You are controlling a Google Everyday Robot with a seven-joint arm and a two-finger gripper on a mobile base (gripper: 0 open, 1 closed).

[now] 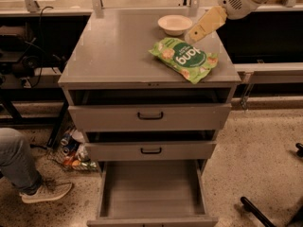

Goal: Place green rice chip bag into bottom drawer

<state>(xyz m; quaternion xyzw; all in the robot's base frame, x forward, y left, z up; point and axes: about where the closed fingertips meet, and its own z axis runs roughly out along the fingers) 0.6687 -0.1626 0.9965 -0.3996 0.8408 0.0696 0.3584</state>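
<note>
I note the grey desk point(109, 56) carrying a green rice chip bag point(185, 59), cream bowl point(174, 24) behind it. Pincer point(191, 36) hangs just beside the bowl.

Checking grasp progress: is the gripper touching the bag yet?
Cannot tell. In the camera view the gripper ends at the far edge of the bag, beside the bowl; its height above is unclear.

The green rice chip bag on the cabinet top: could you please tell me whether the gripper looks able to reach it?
Probably yes: the gripper appears in the view at the far edge of the green rice chip bag, beside the cream bowl, with nothing lying between them.
</note>
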